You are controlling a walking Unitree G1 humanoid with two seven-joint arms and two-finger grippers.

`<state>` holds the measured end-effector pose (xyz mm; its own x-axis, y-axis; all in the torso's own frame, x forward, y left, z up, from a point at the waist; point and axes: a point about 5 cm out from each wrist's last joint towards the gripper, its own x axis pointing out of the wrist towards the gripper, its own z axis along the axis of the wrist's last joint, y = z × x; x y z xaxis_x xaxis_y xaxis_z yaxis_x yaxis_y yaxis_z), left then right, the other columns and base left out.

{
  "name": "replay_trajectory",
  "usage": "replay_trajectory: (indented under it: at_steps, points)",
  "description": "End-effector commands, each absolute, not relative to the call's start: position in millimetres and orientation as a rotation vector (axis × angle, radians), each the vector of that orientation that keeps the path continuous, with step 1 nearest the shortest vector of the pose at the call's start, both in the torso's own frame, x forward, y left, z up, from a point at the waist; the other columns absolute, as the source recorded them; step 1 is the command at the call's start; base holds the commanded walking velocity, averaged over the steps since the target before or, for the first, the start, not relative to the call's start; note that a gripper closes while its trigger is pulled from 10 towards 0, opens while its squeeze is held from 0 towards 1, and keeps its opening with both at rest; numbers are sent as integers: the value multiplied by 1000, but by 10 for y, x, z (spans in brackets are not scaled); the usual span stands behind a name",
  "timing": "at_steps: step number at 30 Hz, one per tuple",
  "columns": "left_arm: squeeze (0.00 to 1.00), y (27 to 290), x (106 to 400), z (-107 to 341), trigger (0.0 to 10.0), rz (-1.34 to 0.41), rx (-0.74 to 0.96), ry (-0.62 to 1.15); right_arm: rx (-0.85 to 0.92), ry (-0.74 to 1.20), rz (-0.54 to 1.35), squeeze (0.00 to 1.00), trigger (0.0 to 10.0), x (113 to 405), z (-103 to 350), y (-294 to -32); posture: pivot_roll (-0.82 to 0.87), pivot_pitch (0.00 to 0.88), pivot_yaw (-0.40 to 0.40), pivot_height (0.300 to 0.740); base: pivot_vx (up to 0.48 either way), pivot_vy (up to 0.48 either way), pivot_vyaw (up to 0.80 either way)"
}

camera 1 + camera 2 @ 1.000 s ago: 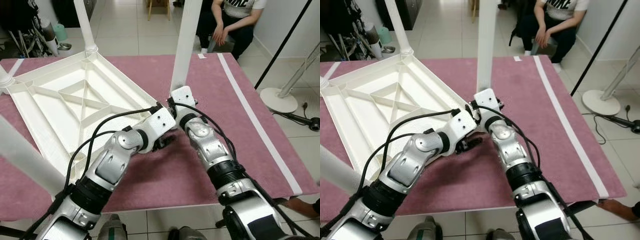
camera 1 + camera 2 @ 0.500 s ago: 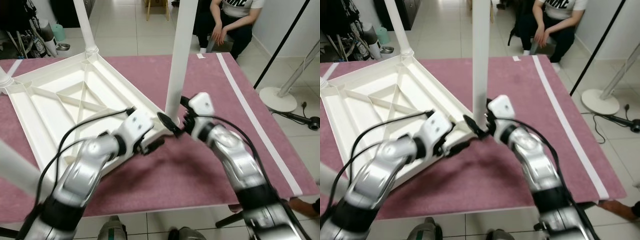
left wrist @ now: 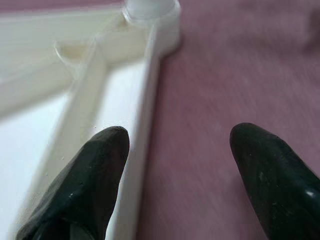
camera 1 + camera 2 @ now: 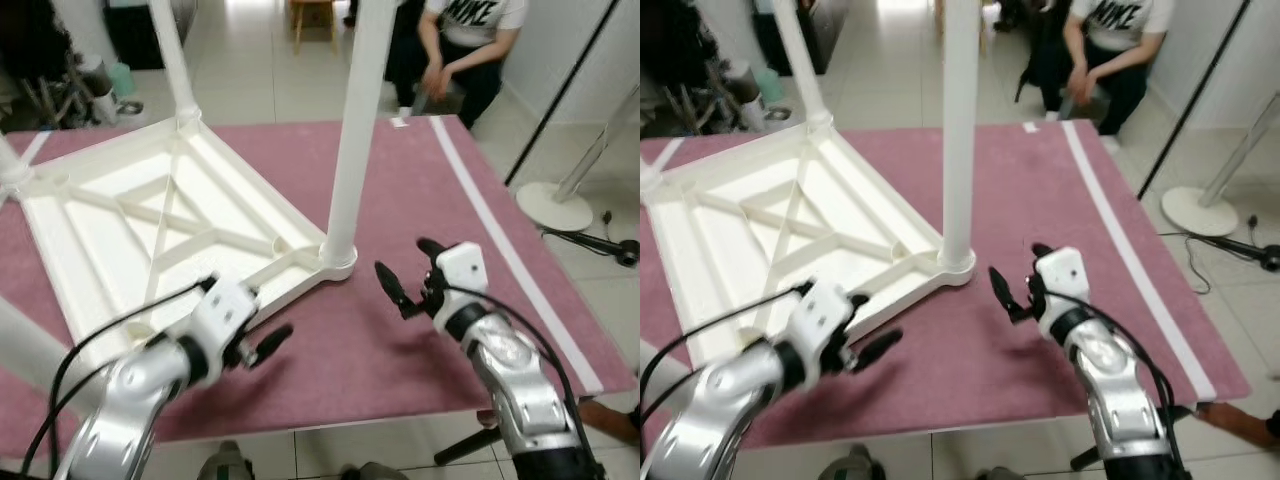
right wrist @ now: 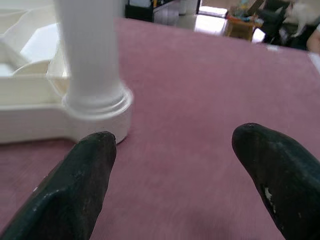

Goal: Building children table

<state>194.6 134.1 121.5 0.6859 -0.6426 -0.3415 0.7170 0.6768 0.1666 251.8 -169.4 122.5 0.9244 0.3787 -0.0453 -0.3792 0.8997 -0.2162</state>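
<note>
The white tabletop (image 4: 150,220) lies underside-up for fitting legs; a table leg (image 4: 355,130) stands socketed at its near corner, both the left gripper (image 4: 262,345) and right gripper (image 4: 405,280) spread wide, empty.

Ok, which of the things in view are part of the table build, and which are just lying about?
Part of the build:
- white tabletop, upside down on the pink mat
- upright leg at its near corner
- far leg
- left gripper and right gripper, both open, holding nothing

Lying about:
- fan base
- seated person
- pink mat
</note>
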Motion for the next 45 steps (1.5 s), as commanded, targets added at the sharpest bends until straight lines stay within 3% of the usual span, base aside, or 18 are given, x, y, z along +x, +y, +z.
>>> replay_trajectory:
  at_steps: [1, 3, 5, 10, 16, 29, 34, 45]
  points:
    - [0, 1414, 1977, 1263, 10000, -664, 320, 225, -221, -9, 423, 0, 10000, 2513, 1249, -1593, 63, 0, 47, 740, 0, 0, 0]
    - [0, 1466, 1954, 1220, 10000, -620, 314, 234, -229, -18, 430, 0, 10000, 2526, 1241, -1527, 70, 0, 40, 740, 0, 0, 0]
    - [0, 1563, 1931, 1113, 10000, -453, 268, 263, -229, -59, 453, 0, 10000, 2594, 1269, -1338, 74, 0, 23, 740, 0, 0, 0]
    - [0, 1543, 1997, 1093, 10000, -313, 221, 221, -260, -109, 530, 0, 10000, 2641, 1296, -1136, 76, 0, -3, 740, 0, 0, 0]
    - [0, 1493, 2173, 1165, 10000, -237, 162, 149, -274, -113, 542, 0, 10000, 2709, 1260, -1127, 72, 0, -28, 740, 0, 0, 0]
    - [0, 1457, 2281, 1390, 10000, -291, 325, -7, -209, -77, 449, 0, 10000, 2662, 1185, -1304, 73, 0, -23, 740, 0, 0, 0]
    - [0, 1483, 2445, 1463, 10000, -329, 436, -76, -231, -110, 365, 0, 10000, 2775, 1260, -1501, 61, 0, 10, 740, 0, 0, 0]
    - [0, 1412, 2630, 1452, 10000, -416, 490, -82, -263, -184, 364, 0, 10000, 2978, 1426, -1452, 28, 0, 102, 740, 0, 0, 0]
